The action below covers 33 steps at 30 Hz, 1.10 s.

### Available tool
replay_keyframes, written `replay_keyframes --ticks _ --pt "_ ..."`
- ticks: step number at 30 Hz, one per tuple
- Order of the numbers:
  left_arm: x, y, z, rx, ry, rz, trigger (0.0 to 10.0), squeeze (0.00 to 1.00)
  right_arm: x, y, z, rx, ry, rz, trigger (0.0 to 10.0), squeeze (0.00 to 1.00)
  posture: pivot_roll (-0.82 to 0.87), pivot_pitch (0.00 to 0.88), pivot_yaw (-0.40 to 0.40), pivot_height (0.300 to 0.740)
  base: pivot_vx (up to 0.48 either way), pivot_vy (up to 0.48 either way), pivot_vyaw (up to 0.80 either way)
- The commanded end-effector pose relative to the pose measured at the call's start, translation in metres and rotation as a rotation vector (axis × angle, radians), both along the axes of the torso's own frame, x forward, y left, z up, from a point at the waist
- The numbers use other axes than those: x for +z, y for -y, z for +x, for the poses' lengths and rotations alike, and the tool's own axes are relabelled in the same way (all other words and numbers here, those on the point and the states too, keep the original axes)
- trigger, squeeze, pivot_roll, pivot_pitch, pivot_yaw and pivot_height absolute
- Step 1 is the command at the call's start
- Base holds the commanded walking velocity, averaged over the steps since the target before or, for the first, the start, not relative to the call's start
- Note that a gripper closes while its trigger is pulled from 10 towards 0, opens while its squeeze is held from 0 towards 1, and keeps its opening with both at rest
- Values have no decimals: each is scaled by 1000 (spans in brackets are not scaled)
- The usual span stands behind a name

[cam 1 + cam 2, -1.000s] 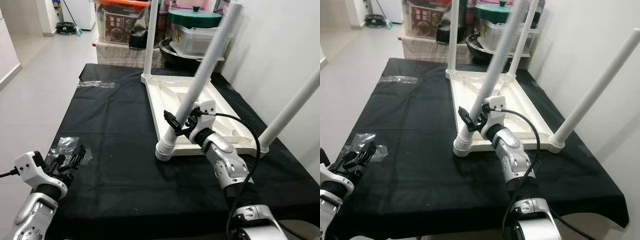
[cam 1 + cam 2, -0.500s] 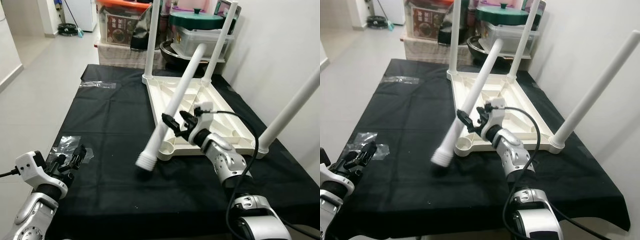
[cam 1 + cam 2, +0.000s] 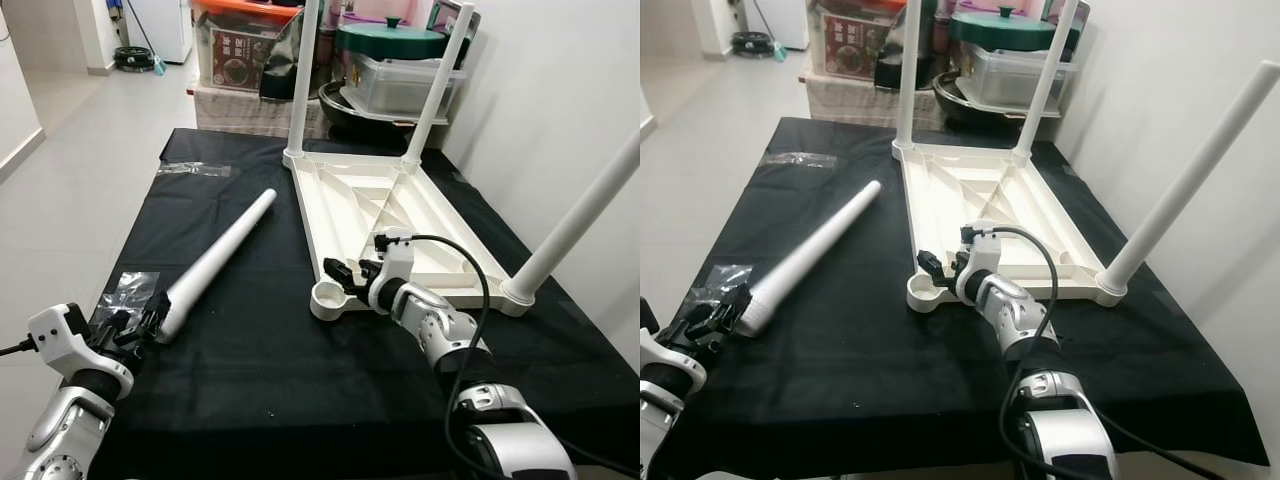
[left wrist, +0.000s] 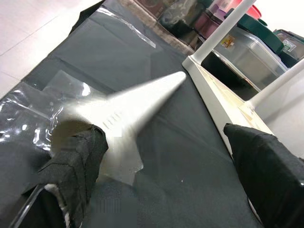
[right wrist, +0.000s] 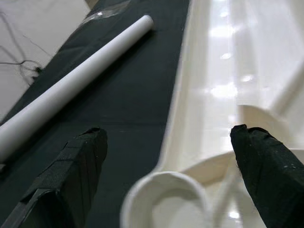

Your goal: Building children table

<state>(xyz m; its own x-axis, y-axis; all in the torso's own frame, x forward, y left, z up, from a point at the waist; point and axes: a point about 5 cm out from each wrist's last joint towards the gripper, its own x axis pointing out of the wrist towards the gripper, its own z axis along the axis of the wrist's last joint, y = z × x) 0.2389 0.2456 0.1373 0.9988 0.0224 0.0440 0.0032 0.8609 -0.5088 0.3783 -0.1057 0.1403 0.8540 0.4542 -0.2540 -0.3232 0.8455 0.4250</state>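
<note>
The upturned white table top (image 3: 400, 225) lies on the black cloth (image 3: 250, 360) with three legs standing up from its corners, and its fourth corner socket (image 3: 327, 297) gapes empty just in front of the right gripper (image 3: 352, 272), whose two black fingers are spread apart and hold nothing, one on each side of that ring in the right wrist view. The loose leg (image 3: 215, 262) lies flat on the cloth well off to that gripper's left, its narrow end pointing away toward the far side and its wide ribbed base lying right at the left gripper (image 3: 140, 322). That gripper's fingers are parted too, one pad (image 4: 80, 161) sitting close against the base, though I cannot tell whether it touches. The leg looks like hollow moulded plastic, so I would judge it light and stiff, but smooth, round and apt to roll or slip out of a thin two-finger pinch. The surest hold seems near the thick ribbed end, close to where it must seat in the socket.
</note>
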Motion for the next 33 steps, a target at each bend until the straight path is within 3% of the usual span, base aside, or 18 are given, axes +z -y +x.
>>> replay_keyframes --ticks 1,3,7,9,11,12,13,20,26,29,32,33 --pt "-4 -1 -1 4 -27 10 10000 0 2 -3 0 -1 -14 14 10000 35 85 0 -141 740 0 0 0" --pt "-4 -7 -2 16 -34 31 10000 0 1 -13 -1 12 -19 8 10000 12 86 0 -141 740 0 0 0" --pt "-7 -18 -2 40 -63 50 10000 0 -2 -16 -2 14 -29 -10 10000 0 82 0 -141 740 0 0 0" --pt "-20 -32 0 88 -167 54 10000 0 -3 -13 -2 -5 -29 -40 10000 0 77 0 -138 740 0 0 0" --pt "-54 -40 0 121 -379 67 10000 0 -4 -9 -2 -33 -24 -67 10000 0 73 0 -135 740 0 0 0" --pt "-54 -40 0 121 -379 67 10000 0 -4 -9 -2 -33 -24 -67 10000 0 73 0 -135 740 0 0 0" --pt "-69 -40 -2 125 -451 81 10000 0 -3 -6 -1 -58 -26 -75 10000 0 56 0 -126 740 0 0 0" --pt "-56 -20 3 78 -357 142 10000 0 8 -6 -4 -88 97 -54 10000 0 67 0 -135 740 0 0 0" --pt "-46 -12 4 78 -303 253 10000 0 21 -31 -13 -31 209 -13 10000 0 80 0 -136 740 0 0 0" --pt "-43 -12 5 87 -281 281 10000 0 23 -36 -15 -22 232 1 10000 0 83 0 -134 740 0 0 0" --pt "-25 -9 9 122 -189 393 10000 0 36 -43 -22 -13 312 84 10000 0 88 0 -133 740 0 0 0" --pt "-25 -9 9 122 -189 393 10000 0 36 -43 -22 -13 312 84 10000 0 88 0 -133 740 0 0 0"
